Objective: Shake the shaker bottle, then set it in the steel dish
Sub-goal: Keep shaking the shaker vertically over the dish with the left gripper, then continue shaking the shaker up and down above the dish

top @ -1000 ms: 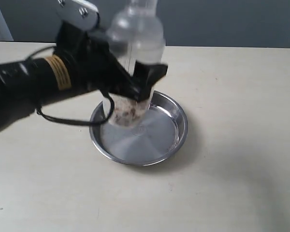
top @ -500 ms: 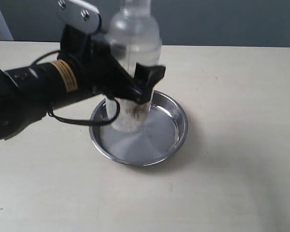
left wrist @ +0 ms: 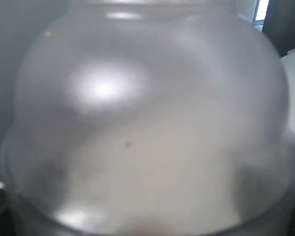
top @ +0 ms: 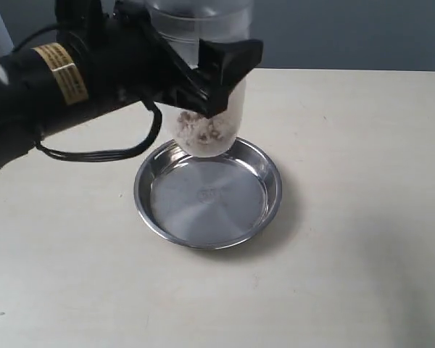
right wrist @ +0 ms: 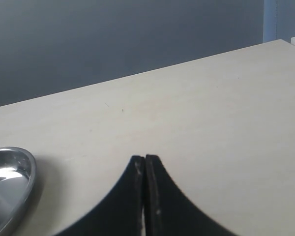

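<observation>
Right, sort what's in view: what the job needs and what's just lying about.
Job:
- shaker bottle, held up off the dish
- steel dish
- left gripper, shut on the bottle

Not part of it:
- right gripper, shut, idle over the table
- table

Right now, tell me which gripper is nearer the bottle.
Left. The left gripper grips the bottle above the dish; the right gripper sits shut over the table beside the dish, apart from the bottle.
</observation>
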Tool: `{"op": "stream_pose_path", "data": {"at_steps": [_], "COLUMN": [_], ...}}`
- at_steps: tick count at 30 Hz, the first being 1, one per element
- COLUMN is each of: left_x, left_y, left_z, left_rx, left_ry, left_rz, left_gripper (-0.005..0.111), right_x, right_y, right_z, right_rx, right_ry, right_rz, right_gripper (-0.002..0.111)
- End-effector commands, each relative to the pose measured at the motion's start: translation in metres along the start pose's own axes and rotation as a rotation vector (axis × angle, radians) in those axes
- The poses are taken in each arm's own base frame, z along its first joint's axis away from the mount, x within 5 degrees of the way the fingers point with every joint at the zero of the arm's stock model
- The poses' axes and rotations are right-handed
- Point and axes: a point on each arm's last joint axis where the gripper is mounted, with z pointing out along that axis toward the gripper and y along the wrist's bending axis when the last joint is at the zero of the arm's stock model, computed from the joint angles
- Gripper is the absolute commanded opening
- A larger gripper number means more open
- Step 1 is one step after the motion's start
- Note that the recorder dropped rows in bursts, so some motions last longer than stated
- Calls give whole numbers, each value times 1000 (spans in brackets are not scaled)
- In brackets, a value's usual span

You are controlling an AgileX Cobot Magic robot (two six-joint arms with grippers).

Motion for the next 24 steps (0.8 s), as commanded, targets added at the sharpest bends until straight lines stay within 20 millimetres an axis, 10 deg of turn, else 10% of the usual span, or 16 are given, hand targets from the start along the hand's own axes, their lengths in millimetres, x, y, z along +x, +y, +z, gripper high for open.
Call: {"op": "stream_pose_path", "data": {"at_steps": [1, 3, 8, 13, 18, 21, 24], "left_x": [24, -9, 54, -46, 61, -42, 48], "left_y": [0, -10, 21, 5, 17, -3, 13], "left_z": [9, -3, 15, -8, 20, -4, 16], "left_rx": [-5, 61, -117, -33, -103, 26, -82], "left_ry": [79, -50, 184, -163, 198, -195, 256], "left_rz": [-68, 73, -68, 79, -136, 33, -49], "left_gripper": [0, 0, 0, 0, 0, 0, 0], "right_x": [0, 0, 0, 0, 0, 0, 0], "right_y": [0, 0, 0, 0, 0, 0, 0], "right_z": [0, 0, 0, 0, 0, 0, 0], "right_rx": [-4, -4, -4, -4, -4, -4, -4], "right_ry": [-9, -9, -9, -9, -9, -9, -9], "right_rz": [-8, -8, -8, -8, -8, -8, -8], "right_gripper": [-1, -1, -1, -1, -1, -1, -1]}}
